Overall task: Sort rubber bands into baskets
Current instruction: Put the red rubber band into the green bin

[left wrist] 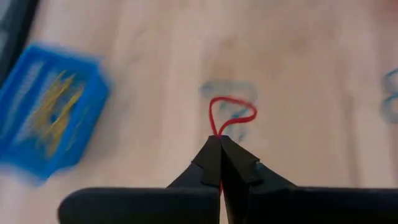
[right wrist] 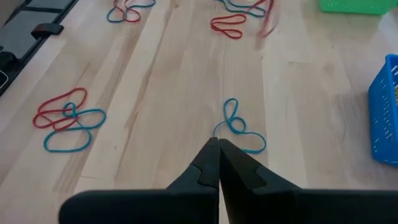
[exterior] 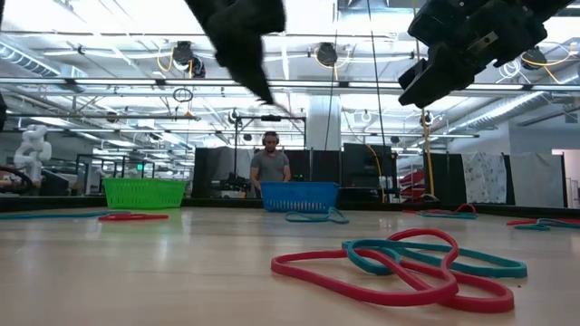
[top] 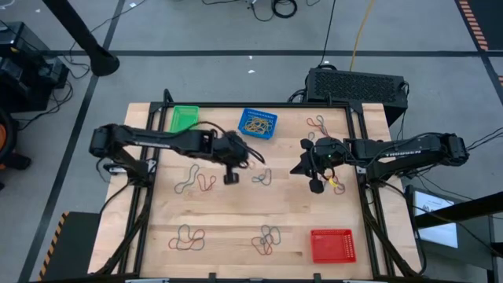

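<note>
My left gripper (left wrist: 219, 138) hangs over the table's middle (top: 253, 159), raised off the wood and shut on a red rubber band (left wrist: 232, 114). A blue rubber band (top: 262, 178) lies on the wood below it. My right gripper (right wrist: 219, 143) is shut with nothing in it, held above the table right of centre (top: 305, 165) and pointing at that blue band (right wrist: 239, 127). The green basket (top: 184, 119) and the blue basket (top: 258, 123), with yellow bands inside, stand at the far edge. The red basket (top: 332, 245) stands near right. My left gripper pinches one end of the red band's loop (left wrist: 217, 129) between its two fingertips. The fingers slant down from the table's left side. The rest of the loop sticks out past the tips, clear of the table.
Tangles of red and blue bands lie at the left of centre (top: 196, 181), near left (top: 187, 237), near middle (top: 267, 240) and far right (top: 318, 123). A black vented box (top: 355, 85) sits beyond the far edge. A person (exterior: 269, 167) stands in the room behind.
</note>
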{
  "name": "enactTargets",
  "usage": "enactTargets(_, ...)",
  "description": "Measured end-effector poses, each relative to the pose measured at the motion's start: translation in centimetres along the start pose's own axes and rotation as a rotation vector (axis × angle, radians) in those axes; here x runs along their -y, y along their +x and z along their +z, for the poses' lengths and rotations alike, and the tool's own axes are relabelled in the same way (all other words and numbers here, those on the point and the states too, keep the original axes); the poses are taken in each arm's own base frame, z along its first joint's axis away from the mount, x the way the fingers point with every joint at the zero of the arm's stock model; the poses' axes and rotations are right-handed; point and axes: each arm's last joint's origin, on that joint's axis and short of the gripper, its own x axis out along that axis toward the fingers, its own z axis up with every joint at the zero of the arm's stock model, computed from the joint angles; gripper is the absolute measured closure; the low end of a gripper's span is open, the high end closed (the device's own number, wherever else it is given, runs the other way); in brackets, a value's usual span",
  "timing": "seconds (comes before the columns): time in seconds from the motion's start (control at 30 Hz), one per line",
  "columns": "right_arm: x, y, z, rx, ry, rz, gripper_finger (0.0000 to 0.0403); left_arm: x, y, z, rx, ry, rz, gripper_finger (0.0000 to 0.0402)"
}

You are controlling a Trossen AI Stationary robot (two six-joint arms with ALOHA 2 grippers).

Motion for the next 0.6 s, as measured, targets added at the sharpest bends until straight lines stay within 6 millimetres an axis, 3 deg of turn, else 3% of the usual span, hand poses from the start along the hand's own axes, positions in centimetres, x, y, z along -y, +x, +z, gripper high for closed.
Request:
enactTargets(0.3,0.0,0.0,0.1,0.006,-0.001,0.000,0.0403,-5.5,-5.1,-3.7,-0.193,-0.125,0.348,0.0401)
enactTargets(0.6,0.0,0.0,0.1,0.005,-0.023,0.000,0.0403,-11.9,-7.5,-8.8,-0.297,-0.390,0.502,0.0401)
